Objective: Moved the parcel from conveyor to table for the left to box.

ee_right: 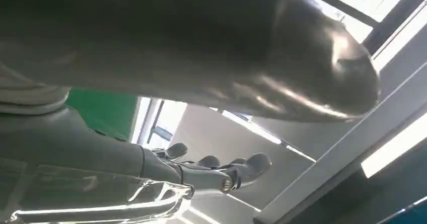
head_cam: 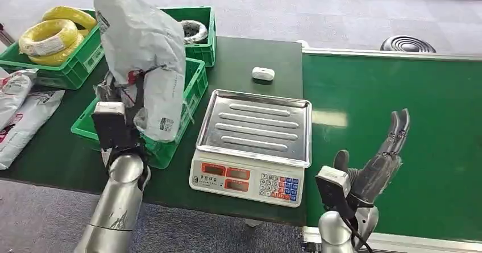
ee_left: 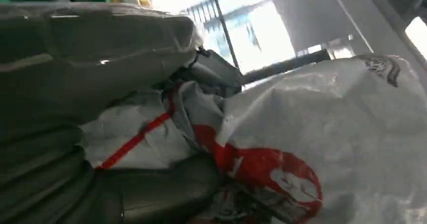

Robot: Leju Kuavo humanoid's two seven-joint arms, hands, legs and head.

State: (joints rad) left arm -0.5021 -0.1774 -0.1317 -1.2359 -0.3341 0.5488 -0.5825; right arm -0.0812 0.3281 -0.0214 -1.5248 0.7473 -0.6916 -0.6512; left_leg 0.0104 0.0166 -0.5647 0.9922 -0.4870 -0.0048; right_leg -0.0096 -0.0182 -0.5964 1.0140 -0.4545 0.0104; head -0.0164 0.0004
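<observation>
- The left hand (head_cam: pixel 117 96) grips the parcel (head_cam: pixel 145 54), a crumpled grey plastic mailer with red print, and holds it up on end above the near green crate (head_cam: pixel 190 102).
- From the left wrist, the thick grey thumb (ee_left: pixel 95 48) presses over the bag's bunched lower part, and the red print (ee_left: pixel 272 176) sits right beside the fingers.
- The parcel's lower edge hangs at about the crate's rim; I cannot tell whether it touches.
- The right hand (head_cam: pixel 378 162) is raised over the green conveyor (head_cam: pixel 398 94), fingers stretched out and apart, nothing in it.
- From the right wrist, those fingertips (ee_right: pixel 252 163) spread freely.
- A silver-topped scale (head_cam: pixel 253 142) stands on the dark table (head_cam: pixel 244 54) between the crate and the conveyor, its pan bare.
- A small white object (head_cam: pixel 263 73) lies behind the scale.
- A far crate (head_cam: pixel 68 65) holds yellow coils (head_cam: pixel 51 37); more grey bags (head_cam: pixel 23 111) lie at the table's left edge.
</observation>
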